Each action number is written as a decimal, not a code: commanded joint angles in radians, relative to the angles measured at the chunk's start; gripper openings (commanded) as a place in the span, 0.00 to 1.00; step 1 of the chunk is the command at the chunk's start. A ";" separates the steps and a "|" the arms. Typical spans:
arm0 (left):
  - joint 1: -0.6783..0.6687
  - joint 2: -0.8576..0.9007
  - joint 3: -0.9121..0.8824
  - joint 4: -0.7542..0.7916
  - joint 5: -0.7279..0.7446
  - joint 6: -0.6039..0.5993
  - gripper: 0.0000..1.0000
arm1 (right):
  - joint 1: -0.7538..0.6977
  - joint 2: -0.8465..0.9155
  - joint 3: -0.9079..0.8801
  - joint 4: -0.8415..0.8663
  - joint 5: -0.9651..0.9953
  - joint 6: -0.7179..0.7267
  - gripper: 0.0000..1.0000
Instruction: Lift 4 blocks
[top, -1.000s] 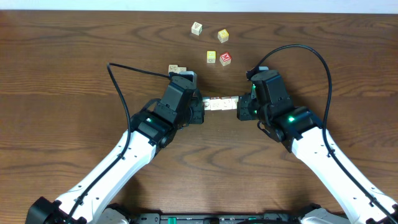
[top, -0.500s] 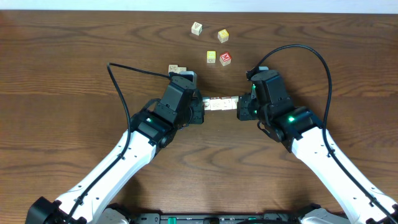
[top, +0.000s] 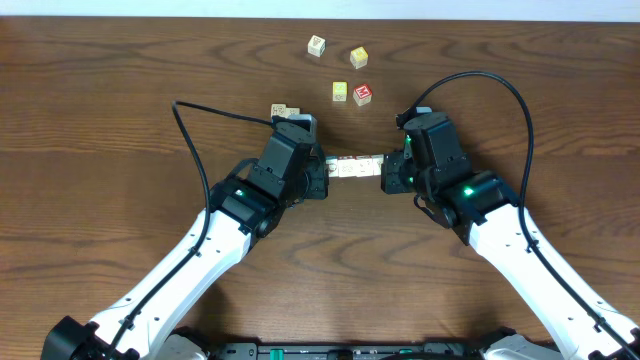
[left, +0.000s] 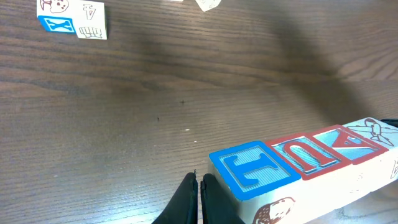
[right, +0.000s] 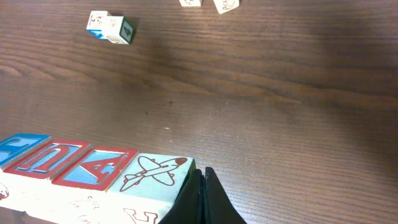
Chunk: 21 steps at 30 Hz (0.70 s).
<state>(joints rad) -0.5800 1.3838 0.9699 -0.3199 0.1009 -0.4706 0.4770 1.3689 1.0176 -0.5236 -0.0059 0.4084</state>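
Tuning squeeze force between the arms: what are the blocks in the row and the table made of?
The blocks: probably wood, pale matte sides with raised letters and pictures painted blue and red. The table: dark brown wood grain, faint sheen; solid or laminate, can't tell.

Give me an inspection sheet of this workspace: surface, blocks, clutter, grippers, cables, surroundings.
Surface: dark wooden table.
Job's things: row of four blocks, end to end, pinched between left gripper and right gripper.
Clutter: four loose cubes beyond the row; two more cubes side by side, apart from them.
Grippers: both with fingers shut, each pressing one end of the row.
Cables: two looping black cables.
Surroundings: nothing seen.
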 joint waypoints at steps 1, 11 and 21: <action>-0.079 -0.011 0.066 0.036 0.219 0.010 0.07 | 0.061 -0.017 0.047 0.032 -0.298 -0.005 0.01; -0.095 0.019 0.066 0.035 0.219 0.010 0.07 | 0.061 -0.016 0.047 0.007 -0.278 -0.005 0.01; -0.117 0.037 0.066 0.036 0.193 0.002 0.07 | 0.061 -0.008 0.047 0.007 -0.260 -0.005 0.01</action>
<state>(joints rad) -0.6189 1.4193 0.9699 -0.3344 0.0792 -0.4717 0.4770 1.3689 1.0187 -0.5499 0.0242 0.4076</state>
